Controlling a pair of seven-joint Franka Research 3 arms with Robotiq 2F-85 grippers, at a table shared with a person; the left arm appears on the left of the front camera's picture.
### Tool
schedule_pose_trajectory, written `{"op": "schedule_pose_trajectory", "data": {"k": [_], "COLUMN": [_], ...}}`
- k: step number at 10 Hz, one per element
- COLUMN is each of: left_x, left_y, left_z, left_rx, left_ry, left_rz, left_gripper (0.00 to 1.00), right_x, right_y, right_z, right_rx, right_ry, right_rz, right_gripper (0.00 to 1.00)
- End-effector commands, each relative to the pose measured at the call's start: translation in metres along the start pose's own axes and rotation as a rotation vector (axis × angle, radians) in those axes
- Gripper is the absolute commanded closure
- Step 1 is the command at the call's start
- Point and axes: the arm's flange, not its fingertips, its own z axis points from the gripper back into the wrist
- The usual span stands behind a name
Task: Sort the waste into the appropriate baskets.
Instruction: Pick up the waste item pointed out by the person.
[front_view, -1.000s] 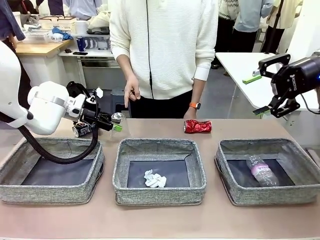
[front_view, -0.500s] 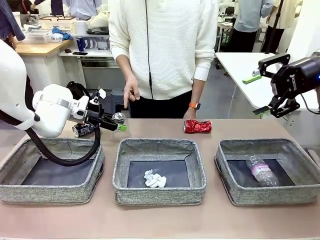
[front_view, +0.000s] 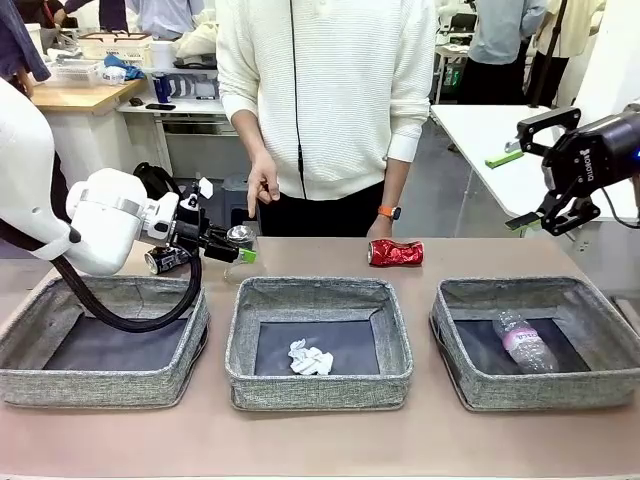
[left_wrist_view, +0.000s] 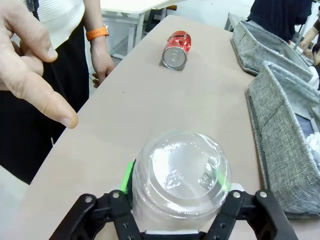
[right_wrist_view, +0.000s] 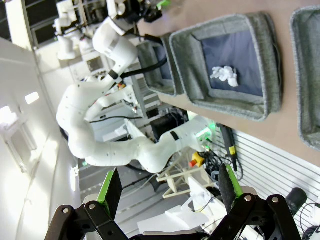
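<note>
- Left gripper (front_view: 240, 250): jaws drawn in on the cup (left_wrist_view: 180, 185), one green pad against its wall on each side; how hard they press cannot be told
- Right gripper (front_view: 515, 190): jaws spread wide and holding nothing, raised above the table's (front_view: 320, 440) right end
- Cup location: far side of the table, behind the gap between the left basket (front_view: 100, 385) and the middle basket (front_view: 318, 390), outside both; its rounded end faces the wrist camera, and whether it stands upright or tipped cannot be told
- A person's hand (left_wrist_view: 30, 65) hangs near the cup, apart from it
- Handling, judged: thin clear plastic, so very light, slick and easily dented; a hard squeeze would likely buckle the wall, a slack one could let it slide out
- Hold point, judged: across the widest part of the body, as the pads sit now; the rim end is probably stiffer and would be the safer band
- Other waste: dark can (front_view: 165, 260) on the table just behind the left basket, under the left wrist; red can (front_view: 396, 252) lying well apart, beyond the middle basket
- Both cans judged stiffer than the cup, the red one crushed and uneven
- Already binned: wad (front_view: 309, 358) in the middle basket, bottle (front_view: 525, 342) in the right basket (front_view: 540, 390)
- Left basket holds nothing visible
</note>
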Motion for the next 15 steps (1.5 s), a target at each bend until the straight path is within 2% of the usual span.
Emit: {"op": "schedule_pose_trajectory", "data": {"k": [1, 2, 3, 4, 8, 10, 11, 12, 13, 14, 15], "left_x": [-0.005, -0.005, -0.004, -0.003, 0.007, 0.028, 0.050, 0.077, 0.104, 0.130, 0.154], "left_y": [0.001, 0.000, 0.000, 0.000, -0.004, -0.013, -0.022, -0.035, -0.053, -0.072, -0.082], "left_z": [-0.003, -0.002, -0.002, 0.000, 0.015, 0.047, 0.081, 0.120, 0.154, 0.176, 0.185], "left_rx": [0.004, 0.001, -0.002, -0.012, -0.025, -0.015, 0.046, 0.064, -0.023, -0.065, -0.060], "left_ry": [0.020, 0.026, 0.032, 0.037, 0.039, 0.045, 0.080, 0.134, 0.171, 0.383, 0.463], "left_rz": [-0.036, -0.035, -0.035, -0.032, -0.043, -0.045, -0.053, -0.002, 0.080, 0.182, 0.201], "left_gripper": [0.55, 0.60, 0.75, 0.80, 0.80, 0.80, 0.80, 0.80, 0.80, 0.80, 0.80], "right_x": [0.000, 0.000, 0.000, 0.000, 0.000, 0.000, 0.000, 0.000, 0.000, 0.000, 0.000], "right_y": [-0.001, -0.001, -0.001, -0.001, -0.001, -0.001, -0.001, -0.001, -0.001, -0.001, -0.001], "right_z": [0.003, 0.003, 0.003, 0.003, 0.003, 0.003, 0.003, 0.003, 0.003, 0.003, 0.003], "right_rx": [-0.001, -0.001, -0.001, -0.001, -0.001, -0.001, -0.001, -0.001, -0.001, -0.001, -0.001], "right_ry": [0.008, 0.008, 0.008, 0.008, 0.008, 0.008, 0.008, 0.008, 0.008, 0.008, 0.008], "right_rz": [0.028, 0.028, 0.028, 0.028, 0.028, 0.028, 0.028, 0.028, 0.028, 0.028, 0.028], "right_gripper": [0.00, 0.00, 0.00, 0.00, 0.00, 0.00, 0.00, 0.00, 0.00, 0.00, 0.00]}}
